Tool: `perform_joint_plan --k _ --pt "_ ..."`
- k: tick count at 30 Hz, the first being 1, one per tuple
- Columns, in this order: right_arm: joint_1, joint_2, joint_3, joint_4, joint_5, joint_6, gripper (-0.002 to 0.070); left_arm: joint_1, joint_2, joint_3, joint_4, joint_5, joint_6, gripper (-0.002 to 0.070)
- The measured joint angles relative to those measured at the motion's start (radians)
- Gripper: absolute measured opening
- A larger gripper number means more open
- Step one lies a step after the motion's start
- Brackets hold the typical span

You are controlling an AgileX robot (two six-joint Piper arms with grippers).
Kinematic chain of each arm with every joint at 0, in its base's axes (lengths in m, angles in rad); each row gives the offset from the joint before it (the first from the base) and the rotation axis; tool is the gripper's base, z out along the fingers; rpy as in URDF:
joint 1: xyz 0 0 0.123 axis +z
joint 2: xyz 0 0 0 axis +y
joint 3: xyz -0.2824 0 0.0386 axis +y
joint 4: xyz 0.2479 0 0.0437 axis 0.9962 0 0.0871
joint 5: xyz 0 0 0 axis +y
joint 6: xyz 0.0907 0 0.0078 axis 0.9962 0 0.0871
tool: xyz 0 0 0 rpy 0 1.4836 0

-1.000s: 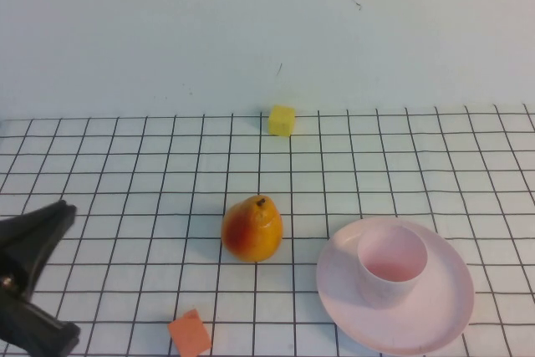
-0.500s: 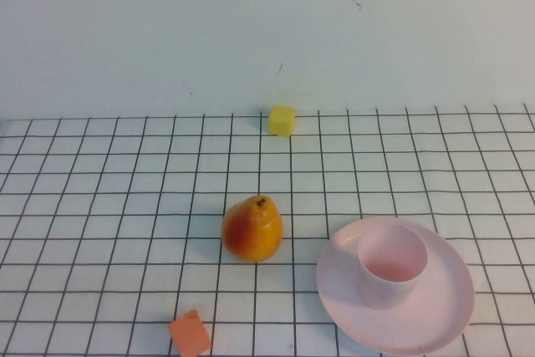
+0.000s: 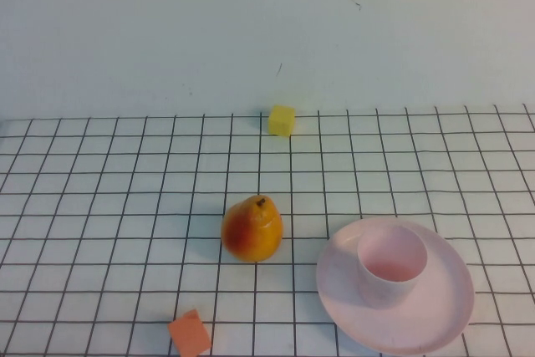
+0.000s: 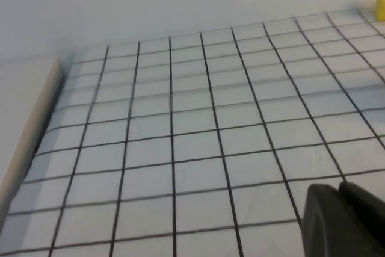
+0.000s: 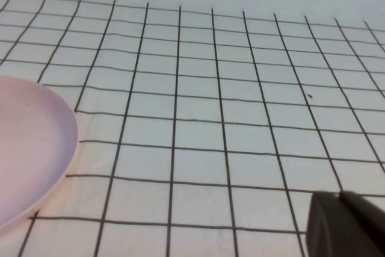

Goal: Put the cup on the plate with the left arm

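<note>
Standing upright in the middle of the plate (image 3: pixel 435 307), the cup (image 3: pixel 391 262) is already where the task wants it, near the front right corner of the tabletop (image 3: pixel 125 190). It looks stable there because its base sits flat inside the shallow rim.

Neither arm shows in the high view. The left gripper (image 4: pixel 344 221) appears only as a dark tip in the left wrist view, low over bare grid cloth near the left edge of the tabletop, and it is shut. It holds nothing that is visible. The right gripper (image 5: pixel 343 224) is also only a dark tip in the right wrist view, over the cloth beside the plate rim, and it is shut too.

A pear (image 3: pixel 252 229) stands just left of the plate, apart from it. An orange block (image 3: pixel 190 334) lies at the front edge, and a yellow block (image 3: pixel 282 120) lies at the far edge.

I judge the placing finished.
</note>
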Motion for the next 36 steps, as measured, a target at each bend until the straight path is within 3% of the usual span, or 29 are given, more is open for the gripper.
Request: perform_joint_plan --k 36 --pt "0.000 0.000 0.000 0.000 0.000 0.000 -0.0002 0.007 -0.001 -0.006 -0.031 0.057 -0.035 -0.0001"
